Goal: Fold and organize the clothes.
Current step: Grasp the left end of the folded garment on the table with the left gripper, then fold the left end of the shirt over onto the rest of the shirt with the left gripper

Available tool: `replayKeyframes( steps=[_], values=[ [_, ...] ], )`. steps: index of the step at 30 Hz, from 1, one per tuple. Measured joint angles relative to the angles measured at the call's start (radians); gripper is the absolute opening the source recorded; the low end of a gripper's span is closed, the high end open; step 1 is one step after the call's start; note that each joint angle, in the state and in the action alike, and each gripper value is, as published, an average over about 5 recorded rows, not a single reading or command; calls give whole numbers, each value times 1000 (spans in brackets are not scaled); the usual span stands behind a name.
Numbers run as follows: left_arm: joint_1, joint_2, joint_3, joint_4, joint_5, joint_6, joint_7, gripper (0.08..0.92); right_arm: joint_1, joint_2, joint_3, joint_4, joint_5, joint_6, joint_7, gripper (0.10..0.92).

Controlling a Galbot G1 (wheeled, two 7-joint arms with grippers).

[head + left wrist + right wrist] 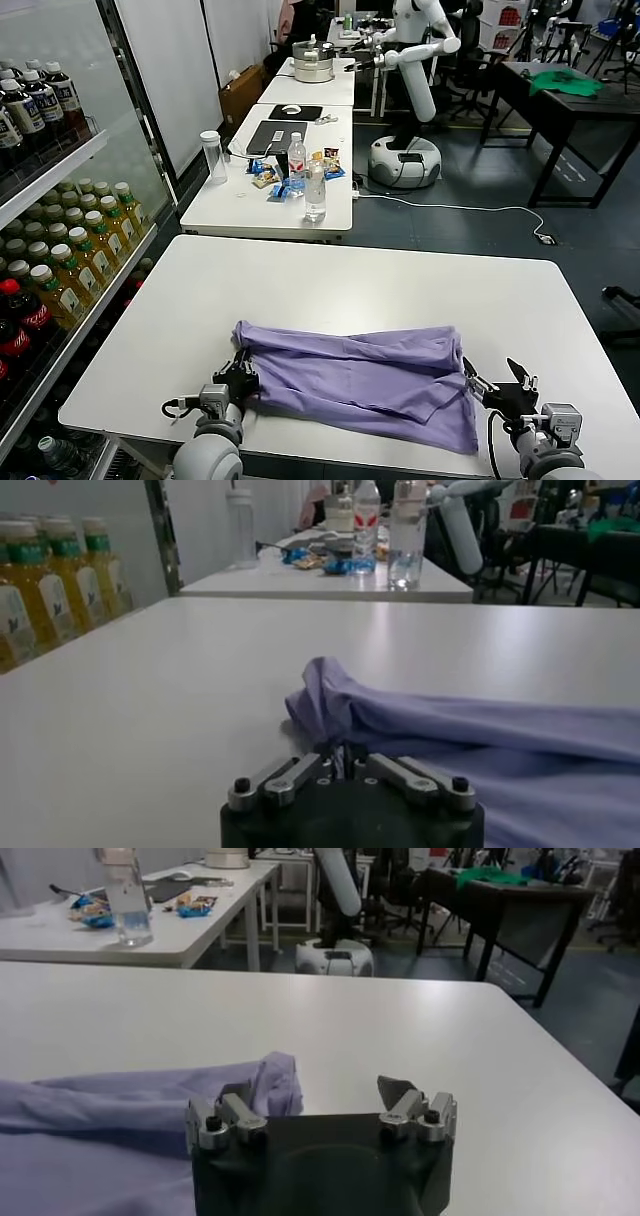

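The lavender T-shirt (365,378) lies folded into a long band across the near part of the white table (330,280). My left gripper (240,377) is at the shirt's left end, shut on a pinch of its fabric (340,720). My right gripper (497,383) is at the shirt's right end, open, with its fingers spread wide. One finger sits by the cloth edge (270,1080), the other over bare table. It holds nothing.
A shelf of drink bottles (60,260) stands close on the left. A second table (290,170) with bottles, snacks and a laptop is behind. Another robot (415,90) and a dark table with a green cloth (565,82) stand farther back.
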Motion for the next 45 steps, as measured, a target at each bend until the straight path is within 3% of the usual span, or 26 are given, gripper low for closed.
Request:
replayKeyframes(
  steps=[20, 27, 34, 45],
  values=[
    [-29, 190, -314, -45, -173, 16, 32, 131, 13, 5, -19, -11, -1, 0, 10, 823],
    [-26, 231, -392, -116, -262, 49, 33, 131, 8, 8, -26, -17, -7, 2, 10, 823],
    [-29, 205, -365, -256, -372, 100, 20, 131, 9, 8, -32, -28, -16, 5, 9, 823],
    [-80, 64, -156, -329, -434, 144, -3, 131, 12, 11, -41, -52, -32, 12, 6, 823]
  ],
)
